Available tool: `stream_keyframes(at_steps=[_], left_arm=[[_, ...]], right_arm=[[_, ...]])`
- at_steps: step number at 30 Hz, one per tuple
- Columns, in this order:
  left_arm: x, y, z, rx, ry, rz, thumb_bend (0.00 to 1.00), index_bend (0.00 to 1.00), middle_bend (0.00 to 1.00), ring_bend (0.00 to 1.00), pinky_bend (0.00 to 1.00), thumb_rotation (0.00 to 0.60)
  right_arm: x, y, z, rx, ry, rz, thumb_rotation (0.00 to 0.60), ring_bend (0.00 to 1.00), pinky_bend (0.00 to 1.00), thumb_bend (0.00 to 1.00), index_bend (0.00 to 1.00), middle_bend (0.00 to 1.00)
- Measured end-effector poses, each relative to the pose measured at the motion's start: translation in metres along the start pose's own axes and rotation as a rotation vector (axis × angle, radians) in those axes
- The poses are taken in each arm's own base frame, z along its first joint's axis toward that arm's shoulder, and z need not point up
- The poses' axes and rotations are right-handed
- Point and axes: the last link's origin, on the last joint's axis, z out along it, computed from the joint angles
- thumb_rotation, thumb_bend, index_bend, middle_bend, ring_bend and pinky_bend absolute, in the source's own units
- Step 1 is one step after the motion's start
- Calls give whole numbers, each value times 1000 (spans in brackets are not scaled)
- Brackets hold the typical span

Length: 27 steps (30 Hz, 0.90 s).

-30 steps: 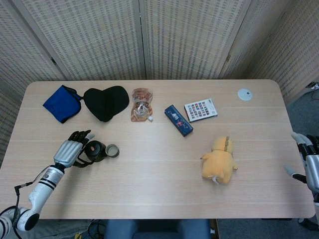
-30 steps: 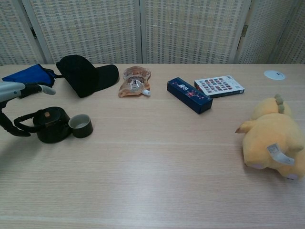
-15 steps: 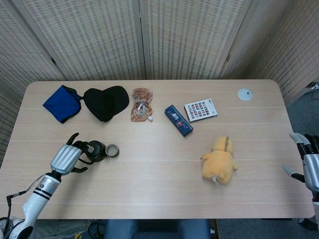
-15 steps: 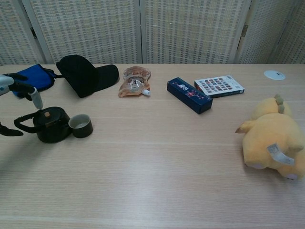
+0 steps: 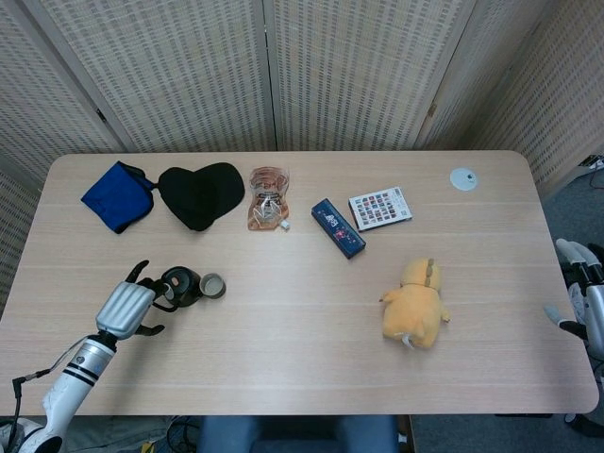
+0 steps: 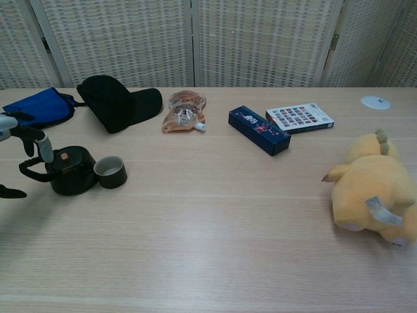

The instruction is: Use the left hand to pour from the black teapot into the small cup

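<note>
Blue cloth (image 5: pixel 116 194), black cap (image 5: pixel 200 193), snack pouch (image 5: pixel 268 197) lie beyond the left hand (image 5: pixel 125 306). Navy box (image 5: pixel 338 227), patterned card box (image 5: pixel 380 208), yellow plush (image 5: pixel 416 304), white disc (image 5: pixel 462 178) sit nearer the right hand (image 5: pixel 583 307).

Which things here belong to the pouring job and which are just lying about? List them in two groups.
For the job:
- black teapot
- small cup, right beside the teapot
- left hand, fingers spread at the teapot's handle, not gripping it

Lying about:
- blue cloth
- black cap
- snack pouch
- dark blue box
- patterned card box
- yellow plush toy
- white disc
</note>
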Motion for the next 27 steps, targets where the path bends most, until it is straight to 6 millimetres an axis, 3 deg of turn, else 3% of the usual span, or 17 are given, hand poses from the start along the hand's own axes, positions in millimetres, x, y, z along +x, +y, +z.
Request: stream_keyframes(at_steps=[27], left_arm=[[-16, 4, -1, -9, -32, 12, 149, 453, 414, 373, 0, 600]], right_arm=[[-1, 4, -7, -22, -8, -1, 600, 124, 135, 21, 164, 185]])
